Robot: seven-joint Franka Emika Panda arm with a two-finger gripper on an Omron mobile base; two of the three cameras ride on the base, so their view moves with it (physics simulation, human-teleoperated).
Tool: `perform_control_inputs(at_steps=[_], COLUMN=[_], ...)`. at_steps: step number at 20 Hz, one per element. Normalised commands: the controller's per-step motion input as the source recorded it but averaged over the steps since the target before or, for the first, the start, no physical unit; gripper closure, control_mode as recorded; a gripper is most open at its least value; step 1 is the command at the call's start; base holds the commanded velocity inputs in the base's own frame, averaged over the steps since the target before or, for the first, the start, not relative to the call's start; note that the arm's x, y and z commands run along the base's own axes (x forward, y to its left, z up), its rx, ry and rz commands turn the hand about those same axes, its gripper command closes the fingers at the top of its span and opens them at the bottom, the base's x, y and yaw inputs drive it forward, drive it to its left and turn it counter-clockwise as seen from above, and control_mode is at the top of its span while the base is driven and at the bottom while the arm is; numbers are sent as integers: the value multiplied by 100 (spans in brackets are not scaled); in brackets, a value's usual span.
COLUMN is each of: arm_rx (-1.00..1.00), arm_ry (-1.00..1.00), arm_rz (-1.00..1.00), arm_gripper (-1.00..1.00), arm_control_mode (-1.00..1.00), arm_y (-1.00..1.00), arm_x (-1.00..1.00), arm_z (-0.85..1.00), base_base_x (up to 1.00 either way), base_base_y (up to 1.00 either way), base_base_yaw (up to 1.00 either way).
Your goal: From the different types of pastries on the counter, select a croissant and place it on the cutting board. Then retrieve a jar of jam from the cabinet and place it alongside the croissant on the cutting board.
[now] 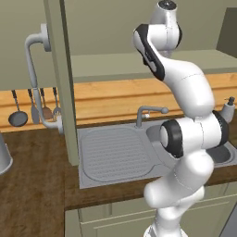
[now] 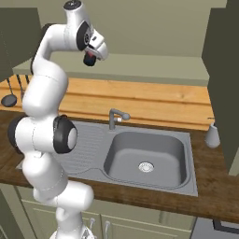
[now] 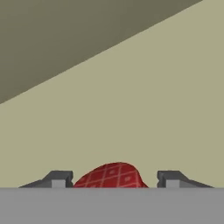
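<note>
Item: jam jar (image 3: pixel 109 173), with a red checked lid. It stands on the pale cabinet shelf (image 2: pixel 140 65), high above the sink (image 2: pixel 186 140) and to the left of the tap (image 2: pixel 114 116).

Item: gripper (image 3: pixel 114 179). It is raised to shelf height above the sink's draining side. One finger tip stands on each side of the red lid, at a middling spread. A thin gap seems to show on each side of the lid, but I cannot tell from here whether the pads already press on the jar lower down.

Item: arm. It is folded tall over the left part of the sink, and its wrist reaches into the cabinet.

Other fittings: ladles and spoons (image 1: pixel 32 111) hang on the wall left of the sink. A soap bottle (image 1: pixel 227 109) stands at the sink's right end. Dark wooden counter (image 2: pixel 214 186) runs around the sink.

Step in hand, as I judge it: the second half of the task, taking the jam from the cabinet. The first half cannot be judged from where I stand.

Next move calls for:
- A firm, centred grip on the jar below its lid.
- A small lift off the shelf.
- A straight pull back out of the cabinet with the jar kept upright, clear of the frame.
- Carrying the jar down towards the counter.
</note>
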Motion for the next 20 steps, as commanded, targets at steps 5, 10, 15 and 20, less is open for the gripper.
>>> perform_control_inputs(at_steps=[5,10,15,20], arm_rx=[0,0,1,0], arm_ry=[-13,-16,-5,-11], arm_rz=[-10,-10,-5,-4], arm_gripper=[100,100,100,100], arm_control_mode=[-100,-100,-100,-100], arm_y=[16,5,0,0], arm_x=[-75,-94,-100,-100], arm_z=[36,16,19,3], base_base_x=[0,0,0,0], base_base_y=[0,0,0,0], base_base_yaw=[0,0,0,0])
